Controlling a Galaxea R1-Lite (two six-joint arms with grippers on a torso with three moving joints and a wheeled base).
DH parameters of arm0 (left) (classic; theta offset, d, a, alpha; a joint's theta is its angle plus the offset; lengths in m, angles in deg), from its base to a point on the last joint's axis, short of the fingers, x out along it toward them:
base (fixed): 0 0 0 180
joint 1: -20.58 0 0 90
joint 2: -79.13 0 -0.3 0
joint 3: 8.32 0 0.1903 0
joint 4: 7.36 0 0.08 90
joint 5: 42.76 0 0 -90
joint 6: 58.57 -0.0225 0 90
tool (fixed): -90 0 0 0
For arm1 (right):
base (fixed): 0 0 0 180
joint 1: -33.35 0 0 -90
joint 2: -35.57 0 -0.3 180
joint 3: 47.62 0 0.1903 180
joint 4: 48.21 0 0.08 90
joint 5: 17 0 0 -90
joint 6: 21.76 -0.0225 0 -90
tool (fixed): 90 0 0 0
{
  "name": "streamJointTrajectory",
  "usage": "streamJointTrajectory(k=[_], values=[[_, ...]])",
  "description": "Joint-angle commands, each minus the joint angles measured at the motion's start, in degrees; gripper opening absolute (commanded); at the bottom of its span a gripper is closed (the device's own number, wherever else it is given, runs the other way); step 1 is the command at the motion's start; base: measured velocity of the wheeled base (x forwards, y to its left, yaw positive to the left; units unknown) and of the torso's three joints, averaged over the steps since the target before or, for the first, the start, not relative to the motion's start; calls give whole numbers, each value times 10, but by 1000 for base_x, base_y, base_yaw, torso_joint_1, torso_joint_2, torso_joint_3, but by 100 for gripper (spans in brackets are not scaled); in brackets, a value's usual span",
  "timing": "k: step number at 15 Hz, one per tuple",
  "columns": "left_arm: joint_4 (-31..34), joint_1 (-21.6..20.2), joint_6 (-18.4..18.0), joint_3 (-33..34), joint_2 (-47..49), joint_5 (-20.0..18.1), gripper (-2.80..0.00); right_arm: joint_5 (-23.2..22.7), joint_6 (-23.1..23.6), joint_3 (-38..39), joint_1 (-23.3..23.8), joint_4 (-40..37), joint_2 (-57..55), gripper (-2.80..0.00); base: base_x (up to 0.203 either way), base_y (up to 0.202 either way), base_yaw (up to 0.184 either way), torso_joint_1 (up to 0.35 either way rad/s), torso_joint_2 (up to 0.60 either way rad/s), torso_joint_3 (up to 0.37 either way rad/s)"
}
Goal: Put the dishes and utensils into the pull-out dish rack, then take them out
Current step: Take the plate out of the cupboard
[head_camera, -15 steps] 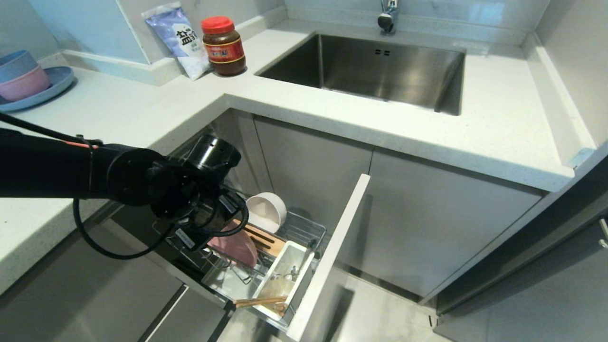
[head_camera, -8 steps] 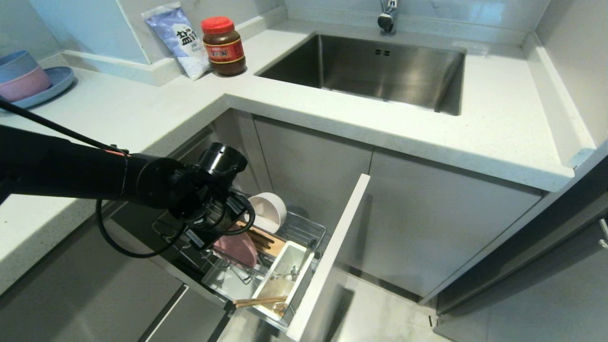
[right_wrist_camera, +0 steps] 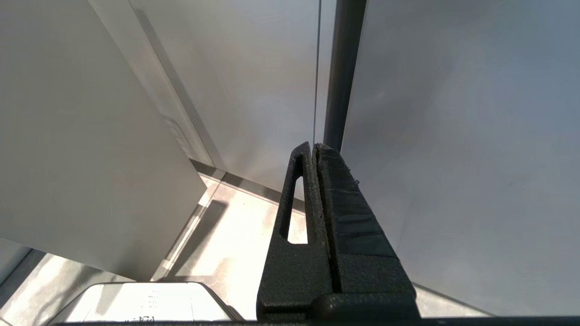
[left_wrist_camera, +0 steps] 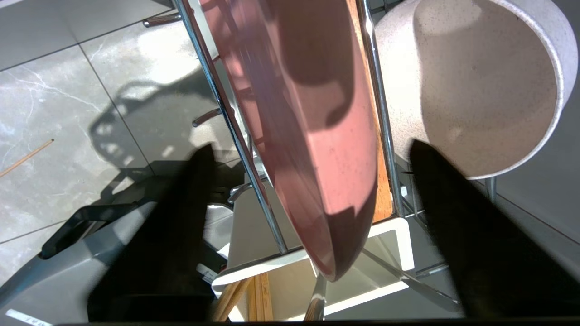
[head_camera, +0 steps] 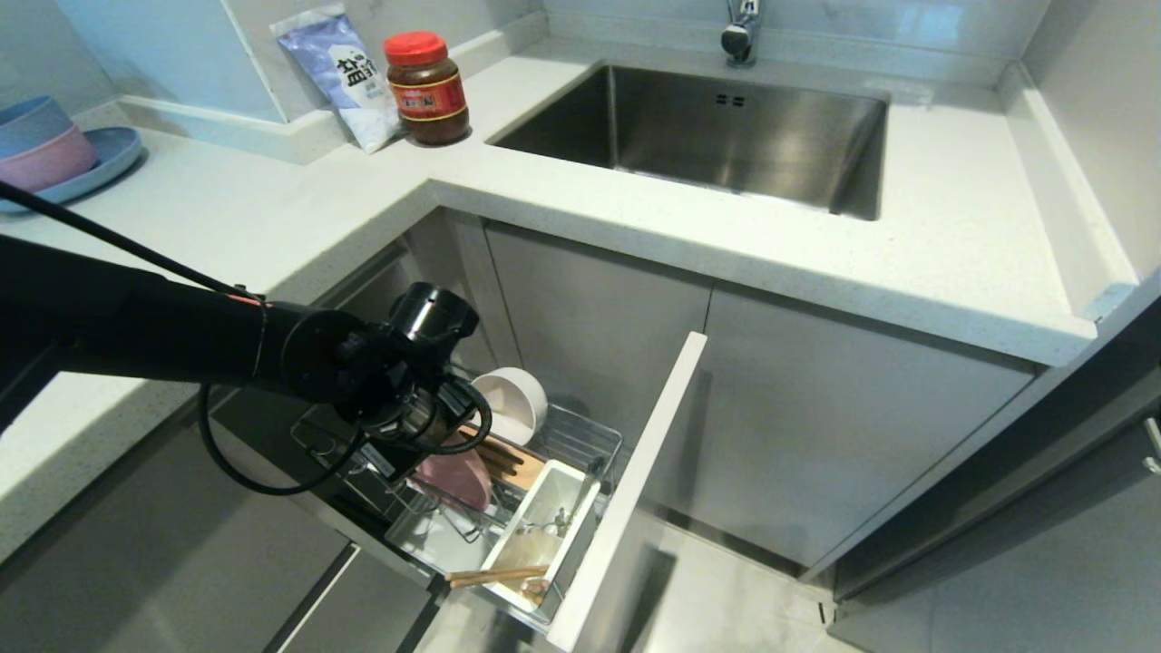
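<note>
While the left claw (left_wrist_camera: 308, 158) straddled the pink plate (left_wrist_camera: 312, 136) with its fingers wide and gripping nothing, a skewed closure risked jamming the plate against the rack's prongs. The pull-out dish rack (head_camera: 580, 435) held that plate upright, the cream bowl (head_camera: 510, 404) behind it, and a white caddy (head_camera: 544, 526) with chopsticks (head_camera: 494, 575) and fork (head_camera: 555, 521). The right claw (right_wrist_camera: 315, 154), pressed together on nothing, hung away from the rack.

Lower centre of my head view: pull-out dish rack (head_camera: 580, 444) drawn out below the counter (head_camera: 272, 218). Plate (head_camera: 453, 476) on edge between prongs at its middle; bowl (head_camera: 512, 404) just behind, upper right of it. Caddy (head_camera: 544, 526) in front, chopsticks (head_camera: 494, 574) across its near end. Sink (head_camera: 707, 136) upper centre; jar (head_camera: 426, 88) left of it. My left gripper (left_wrist_camera: 308, 158) straddles the plate.
</note>
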Motion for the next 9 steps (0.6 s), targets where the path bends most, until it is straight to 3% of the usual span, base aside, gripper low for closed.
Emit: streamJointTrajectory(k=[1,9], values=[[1,-3,3,-1,-2,2,-280,0,0,1,0,0,1,-280,0,0,0,0,0,0],[1,-3,4,-4,-6,2,-280,0,0,1,0,0,1,-280,0,0,0,0,0,0]])
